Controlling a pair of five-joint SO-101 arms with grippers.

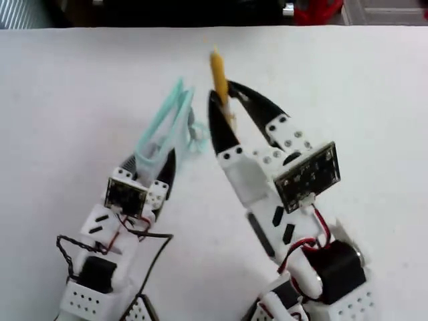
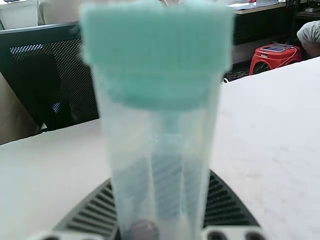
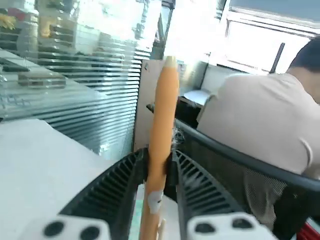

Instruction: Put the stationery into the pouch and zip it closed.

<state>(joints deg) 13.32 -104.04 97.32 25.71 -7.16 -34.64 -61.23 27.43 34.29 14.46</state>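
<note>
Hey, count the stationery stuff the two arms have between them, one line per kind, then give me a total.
Clear pouch with teal edging: 1
Orange pen: 1
Total: 2

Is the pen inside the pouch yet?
No: the pen is clamped in the right arm's jaws, beside the pouch, not in it.

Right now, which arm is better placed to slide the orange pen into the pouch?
The right. Its hand is already shut on the orange pen, which sits close beside the pouch. The left hand is occupied gripping that pouch, so it can only hold it.
</note>
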